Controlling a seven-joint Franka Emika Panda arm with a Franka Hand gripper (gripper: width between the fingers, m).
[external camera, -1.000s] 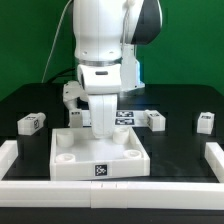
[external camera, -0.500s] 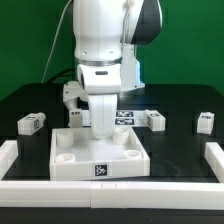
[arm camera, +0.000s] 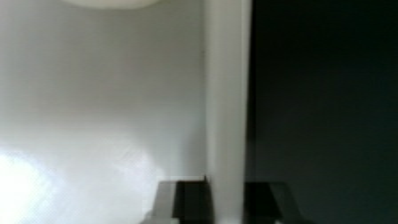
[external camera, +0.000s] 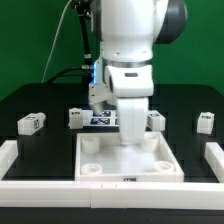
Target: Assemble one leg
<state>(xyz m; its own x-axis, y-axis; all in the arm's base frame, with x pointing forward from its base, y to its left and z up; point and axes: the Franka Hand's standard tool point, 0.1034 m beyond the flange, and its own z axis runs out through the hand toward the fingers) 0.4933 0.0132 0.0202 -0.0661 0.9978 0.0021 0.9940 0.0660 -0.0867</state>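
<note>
Four small white legs with tags stand in a row behind the tray: one (external camera: 33, 123) at the exterior view's far left, one (external camera: 76, 118) left of the arm, one (external camera: 155, 120) right of it, one (external camera: 204, 122) at the far right. The large white square tray (external camera: 130, 176) lies in front. My gripper (external camera: 132, 141) is down at the tray's back wall. In the wrist view the gripper (arm camera: 226, 205) has a dark finger (arm camera: 183, 205) on each side of the tray's upright wall (arm camera: 226, 100), pressed to it. No leg is held.
The marker board (external camera: 103, 119) lies behind the tray, partly hidden by the arm. White rails border the table at the front (external camera: 60, 187) and at both sides (external camera: 213, 152). A green wall stands behind.
The arm and the tray have both shifted toward the exterior view's right. The four legs have stayed in place.
</note>
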